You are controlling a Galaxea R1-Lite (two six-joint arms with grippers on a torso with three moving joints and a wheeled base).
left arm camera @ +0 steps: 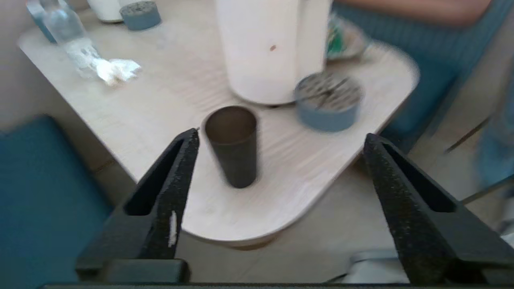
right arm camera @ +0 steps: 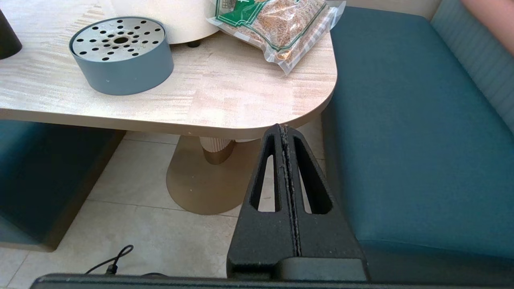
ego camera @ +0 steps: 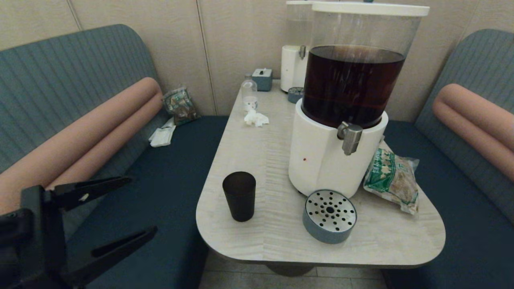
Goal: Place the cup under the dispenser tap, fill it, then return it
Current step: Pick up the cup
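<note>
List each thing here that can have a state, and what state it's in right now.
cup: upright, empty, on the table, not gripped.
dispenser tap: nothing flowing.
big dispenser: partly full of dark liquid.
left gripper: open, short of the cup.
right gripper: shut, empty, below the table edge.
clear bottle: upright.

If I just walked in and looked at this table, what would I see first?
Probably the big dispenser at the front right of the table, its clear tank holding dark brown liquid above a steel tap. Next, the black cup standing alone near the front left edge, beside a round grey drip tray. The left gripper is wide open off the table's left side.
</note>
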